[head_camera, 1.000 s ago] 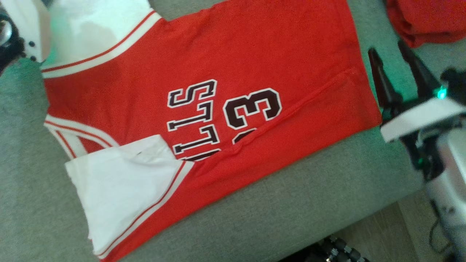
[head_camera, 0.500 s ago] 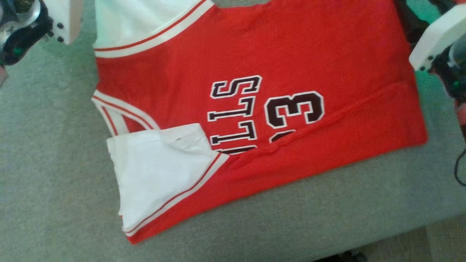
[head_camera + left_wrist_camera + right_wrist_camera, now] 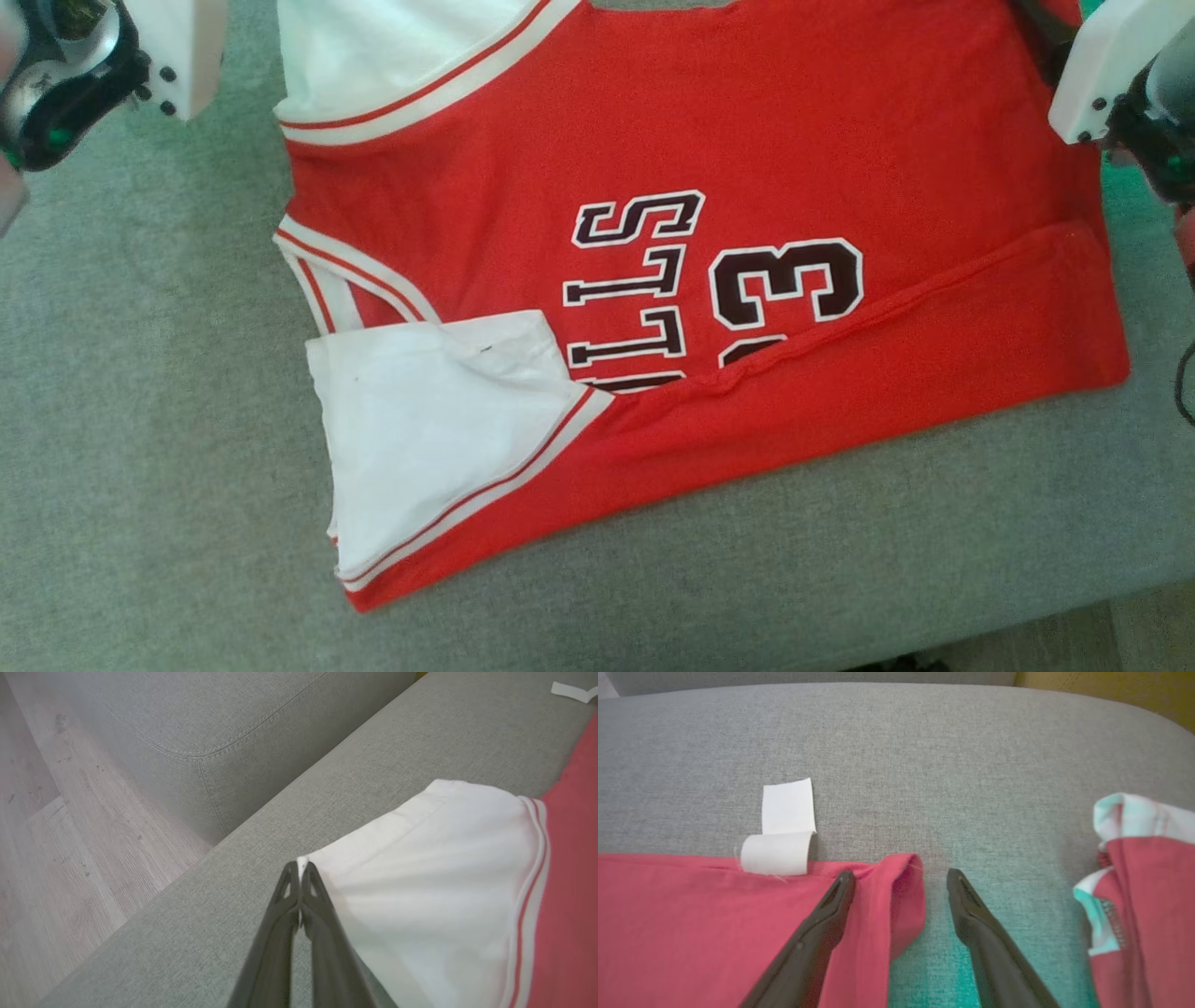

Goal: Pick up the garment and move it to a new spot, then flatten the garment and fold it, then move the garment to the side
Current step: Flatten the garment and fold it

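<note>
Red basketball jersey with white sleeves (image 3: 709,140) lies flat on the grey fabric sofa (image 3: 140,420), near edge folded over.
Left gripper (image 3: 299,868) clamps the far white sleeve's edge; right gripper (image 3: 900,874) spread wide, one finger over the red hem corner.

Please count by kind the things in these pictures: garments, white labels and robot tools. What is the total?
Garments: 2 (red jersey, second red garment)
Labels: 1 (white label at the jersey's edge)
Tools: 2 (left tool shut on the jersey's white part, right tool open)
Total: 5
</note>
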